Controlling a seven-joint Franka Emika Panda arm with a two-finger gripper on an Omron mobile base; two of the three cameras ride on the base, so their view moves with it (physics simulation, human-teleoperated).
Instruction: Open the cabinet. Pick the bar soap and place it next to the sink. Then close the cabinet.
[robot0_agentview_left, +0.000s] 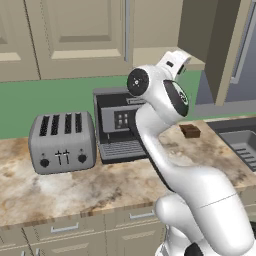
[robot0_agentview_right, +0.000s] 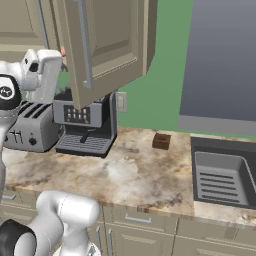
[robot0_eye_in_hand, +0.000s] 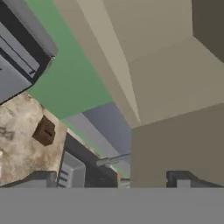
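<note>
Cabinet (robot0_agentview_right: 107, 45) door swung open over the coffee machine (robot0_agentview_right: 85, 125). Gripper (robot0_eye_in_hand: 111, 179) up by the opening, jaws wide, empty, prob lining up for the soap; can't see soap itself. Sink (robot0_agentview_right: 222, 177) at counter's right end. Brown block (robot0_agentview_right: 161, 141) sits beside sink near back edge, toaster (robot0_agentview_left: 62, 142) at left. Open door crowds the arm's path.

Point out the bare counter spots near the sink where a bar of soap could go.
Bare counter lies between the coffee machine and the sink, in front of the small brown block. It is crowded further left, where the toaster stands close beside the coffee machine.
</note>
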